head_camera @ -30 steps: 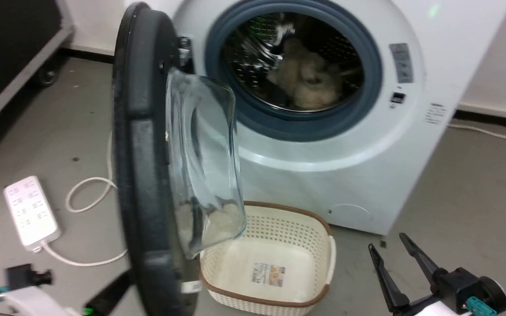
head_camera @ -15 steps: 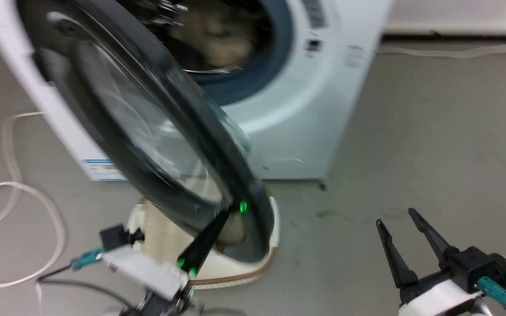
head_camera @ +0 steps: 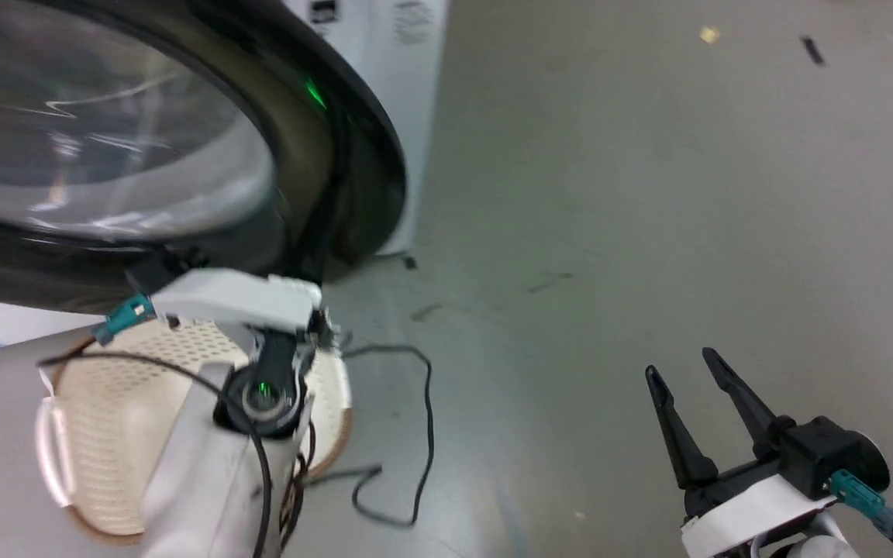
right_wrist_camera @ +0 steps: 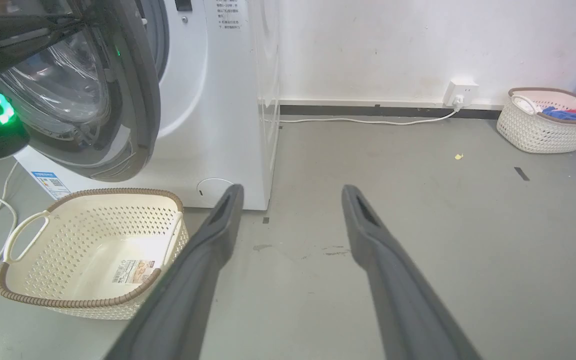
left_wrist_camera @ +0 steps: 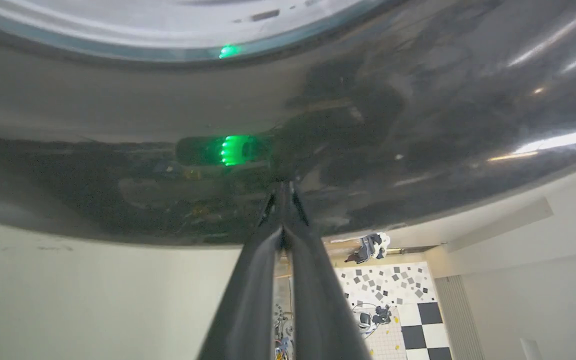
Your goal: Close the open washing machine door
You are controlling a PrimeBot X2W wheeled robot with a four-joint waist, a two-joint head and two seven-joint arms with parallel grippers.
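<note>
Black glossy rim of the washing machine door (head_camera: pixel 338 139) now fills the upper left of head view. 1 s ago it stood edge-on, wide open, w/ the drum showing. Camera has swung too, so part of that change is the view. R wrist view: door partway shut, angled off the white washer (right_wrist_camera: pixel 208 125) front, gap at its free edge. L gripper (left_wrist_camera: pixel 283 192): fingers pressed together, nothing between them, tips touching the door's outer rim. Earlier it sat low beside the door. R gripper (head_camera: pixel 680 364): spread wide, empty, over bare floor, same as before. Cream laundry basket (right_wrist_camera: pixel 118 192) on floor just below door.
</note>
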